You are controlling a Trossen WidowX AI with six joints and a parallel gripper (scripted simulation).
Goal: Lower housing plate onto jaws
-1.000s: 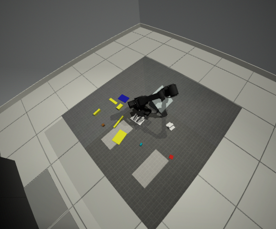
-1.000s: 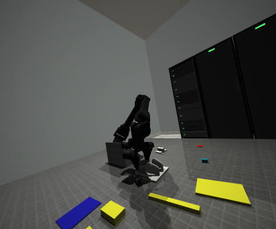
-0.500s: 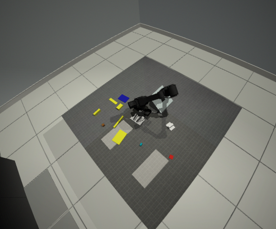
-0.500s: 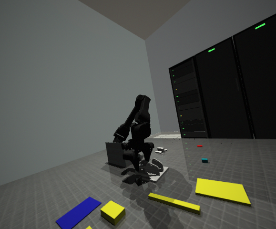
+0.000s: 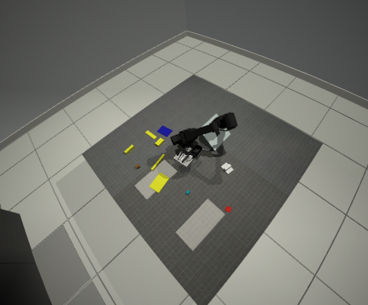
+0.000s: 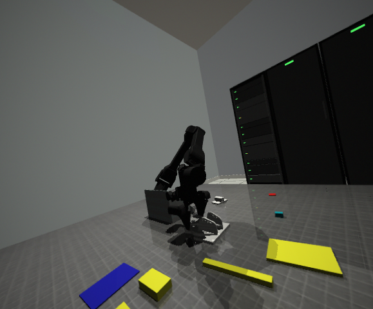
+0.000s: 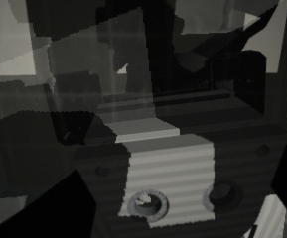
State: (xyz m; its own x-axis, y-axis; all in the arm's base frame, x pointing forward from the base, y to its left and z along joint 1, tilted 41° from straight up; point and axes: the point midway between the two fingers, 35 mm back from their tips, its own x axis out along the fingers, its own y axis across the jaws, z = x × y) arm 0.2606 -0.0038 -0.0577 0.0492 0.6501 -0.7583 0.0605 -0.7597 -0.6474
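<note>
The grey housing plate (image 7: pixel 173 174) has two large holes and smaller corner holes. It is between the fingers of my gripper (image 7: pixel 185 183) (image 6: pixel 194 222), which is shut on it. In the wrist view its right end sits slightly higher than its left. The white base (image 5: pixel 187 162) (image 6: pixel 224 229) lies on the dark mat with two curved jaws (image 6: pixel 209 224) on it. My hand is low over the rear side of the base, and the plate is near the rear of the jaws. The stubs, pins and any contact with the plate are hidden.
A pale panel (image 5: pixel 225 134) (image 6: pixel 157 206) stands behind the arm. Small white parts (image 5: pixel 227 168) (image 6: pixel 219 199) lie to one side. A yellow bar (image 5: pixel 157 162) (image 6: pixel 238 271), yellow slab (image 5: pixel 158 183) (image 6: pixel 303 255), blue plate (image 5: pixel 164 131) (image 6: pixel 109 285) and teal block (image 5: pixel 187 192) (image 6: pixel 278 214) lie around.
</note>
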